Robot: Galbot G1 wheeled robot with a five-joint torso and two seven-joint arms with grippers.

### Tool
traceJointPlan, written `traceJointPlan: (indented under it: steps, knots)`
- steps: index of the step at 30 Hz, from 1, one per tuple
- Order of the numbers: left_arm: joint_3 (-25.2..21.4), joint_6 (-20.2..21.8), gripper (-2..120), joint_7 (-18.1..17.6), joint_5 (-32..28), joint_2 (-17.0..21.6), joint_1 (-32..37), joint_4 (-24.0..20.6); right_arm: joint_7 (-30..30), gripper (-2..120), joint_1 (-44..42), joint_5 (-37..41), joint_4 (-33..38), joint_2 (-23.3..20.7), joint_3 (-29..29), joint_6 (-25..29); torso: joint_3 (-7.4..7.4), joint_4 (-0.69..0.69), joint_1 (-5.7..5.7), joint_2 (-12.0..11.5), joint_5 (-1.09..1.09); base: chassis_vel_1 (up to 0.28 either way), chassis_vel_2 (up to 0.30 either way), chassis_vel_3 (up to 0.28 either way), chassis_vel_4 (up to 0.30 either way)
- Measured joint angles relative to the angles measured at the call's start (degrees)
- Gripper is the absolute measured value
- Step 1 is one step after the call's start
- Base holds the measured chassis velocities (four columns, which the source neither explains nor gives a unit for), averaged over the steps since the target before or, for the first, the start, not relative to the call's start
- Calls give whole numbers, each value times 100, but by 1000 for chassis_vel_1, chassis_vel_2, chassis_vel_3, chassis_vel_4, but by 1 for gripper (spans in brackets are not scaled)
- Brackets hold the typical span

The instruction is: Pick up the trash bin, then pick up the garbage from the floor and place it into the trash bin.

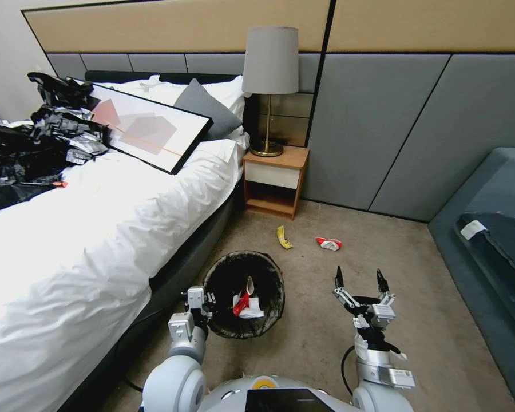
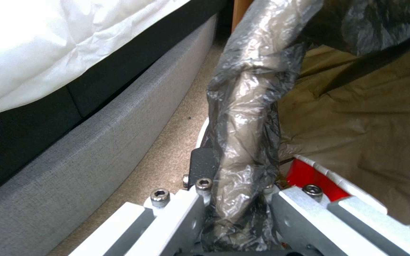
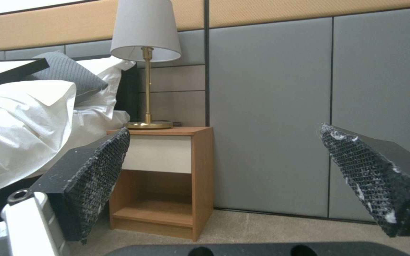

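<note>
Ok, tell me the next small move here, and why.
Probably lower the open right gripper toward the red-and-white wrapper, the nearest litter ahead of it on the carpet. The left gripper already clamps the trash bin rim, so the bin is in hand.

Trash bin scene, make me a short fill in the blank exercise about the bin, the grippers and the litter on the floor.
1. The left gripper is clamped on the trash bin's ____.
2. The right gripper hangs over the carpet with its fingers ____.
3. The yellow wrapper lies in front of the ____.

Missing words: rim; open; nightstand
</note>
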Motion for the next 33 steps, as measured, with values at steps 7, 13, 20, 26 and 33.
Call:
traceJointPlan:
  steps: [7,13,20,26,33]
  knots:
    - [-14,1,0,110,145,-16,6,-2,-47,100,30,-9,-42,-3,28,26,0,0,0,0,0,0,0,0,0]
    - [-14,18,0,112,156,-21,8,-2,-56,100,63,-12,-64,-5,35,38,0,0,0,0,0,0,0,0,0]
    - [-15,41,0,110,155,-25,3,-2,-59,100,85,-12,-76,-8,57,41,0,-1,0,0,0,-44,-41,-40,-42]
    - [-9,44,0,104,149,-29,-1,-2,-89,100,90,-19,-87,-9,66,49,0,-1,0,0,0,-29,-18,-22,-22]
    - [-11,30,0,100,135,-29,-4,-2,-117,100,120,-27,-93,-9,63,57,0,-1,0,0,0,-17,-18,-23,-24]
